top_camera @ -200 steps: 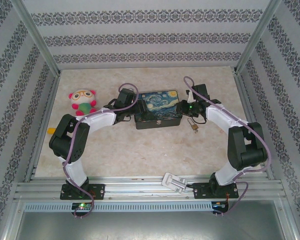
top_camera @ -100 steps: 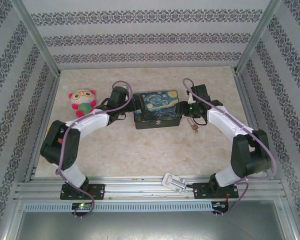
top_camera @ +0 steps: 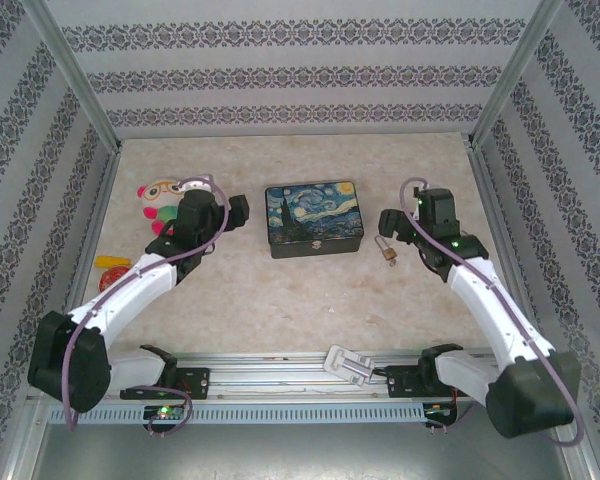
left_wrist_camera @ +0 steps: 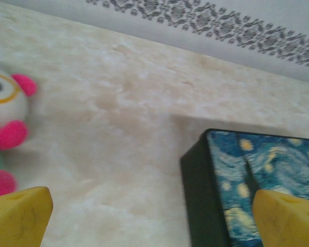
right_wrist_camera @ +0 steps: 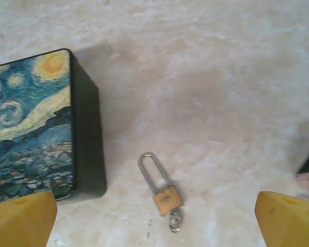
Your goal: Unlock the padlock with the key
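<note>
The small brass padlock with its long silvery shackle lies flat on the marble table, just right of the dark blue painted tin box. A small silvery key sticks out of the padlock's bottom. The padlock lies free, clear of the box. My right gripper hangs open above it, yellow fingertips wide apart. To the right of the padlock my right gripper holds nothing. My left gripper stands open left of the tin box, empty.
A pink and white plush toy lies at the far left, partly under my left arm. Small yellow and red things sit by the left wall. A white piece rests on the front rail. Metal posts and patterned walls enclose the table.
Both grippers have let go of the tin box, opened wide and drawn away from it, the left arm to the left, the right arm to the right. The padlock has not moved.
</note>
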